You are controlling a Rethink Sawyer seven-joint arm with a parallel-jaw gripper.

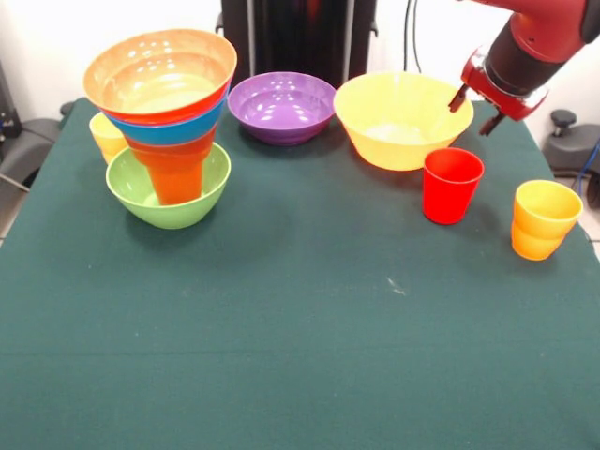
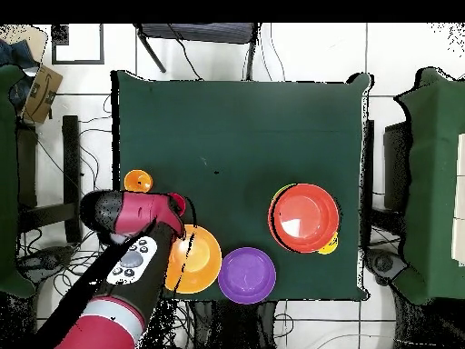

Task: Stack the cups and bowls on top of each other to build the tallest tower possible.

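**Tower standing at one side, loose cups and bowls at the other**

The tower is rising from a green bowl on the green-clothed table: an orange cup is sitting in it, with orange and blue bowls flaring wider above. A yellow cup is peeking out just behind it. The purple bowl and the big yellow bowl are sitting side by side further along. The red cup is standing upright just before the yellow bowl, with the yellow-orange cup near it. The gripper is hanging over the yellow bowl's edge, its fingers showing apart.
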